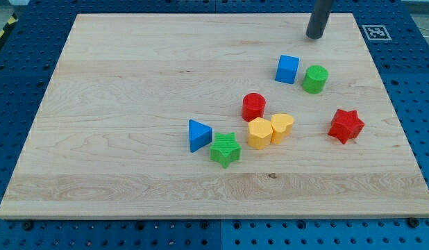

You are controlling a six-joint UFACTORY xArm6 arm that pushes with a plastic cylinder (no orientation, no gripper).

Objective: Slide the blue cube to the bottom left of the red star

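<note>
So my tip (pixel 315 36) sits just up and right of the blue cube (pixel 287 69), not touching it and holding nothing, probably lined up to shove it down toward the red star (pixel 346 126). The cube's a clean bright-blue block, upright, just left of the green cylinder (pixel 315 79).

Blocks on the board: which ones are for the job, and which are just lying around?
For the job:
blue cube, near the view's top right
red star, at the view's right
my tip, above the blue cube, apart from it

Just lying about:
green cylinder
red cylinder
two yellow blocks
blue triangle
green star
</note>
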